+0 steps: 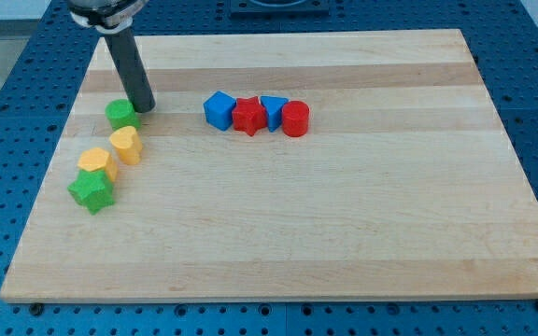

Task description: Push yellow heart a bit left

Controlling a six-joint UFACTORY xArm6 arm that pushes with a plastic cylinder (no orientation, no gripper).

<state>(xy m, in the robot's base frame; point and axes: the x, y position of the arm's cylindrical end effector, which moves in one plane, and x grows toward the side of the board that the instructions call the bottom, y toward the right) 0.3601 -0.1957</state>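
The yellow heart lies at the view's left on the wooden board. My tip rests on the board just above and a little right of the heart, close beside the right side of a green block. A yellow block sits just left and below the heart, touching or nearly touching it. A green star lies below that.
A row of blocks sits at the view's top centre: a blue block, a red star, a blue triangle and a red cylinder. A blue pegboard surrounds the board.
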